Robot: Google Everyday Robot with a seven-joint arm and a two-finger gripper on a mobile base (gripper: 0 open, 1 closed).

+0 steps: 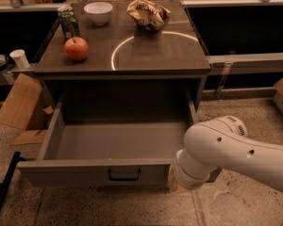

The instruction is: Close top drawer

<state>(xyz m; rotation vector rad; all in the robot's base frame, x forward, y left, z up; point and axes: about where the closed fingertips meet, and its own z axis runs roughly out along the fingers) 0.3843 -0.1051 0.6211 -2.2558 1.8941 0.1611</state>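
Observation:
The top drawer (99, 172) is pulled wide open from the grey cabinet, and its inside is empty. Its flat grey front carries a small black bail handle (124, 174) at the centre. My white arm (231, 154) comes in from the right and ends at the drawer front's right end. The gripper is hidden behind the arm's wrist, somewhere at that right end of the drawer front.
On the cabinet top (146, 51) stand a red apple (76, 48), a green can (68, 21), a white bowl (98, 12) and a crumpled chip bag (148, 14). Cardboard (23, 102) and a white cup (20, 58) are at the left. A black pole (2, 192) leans at the lower left.

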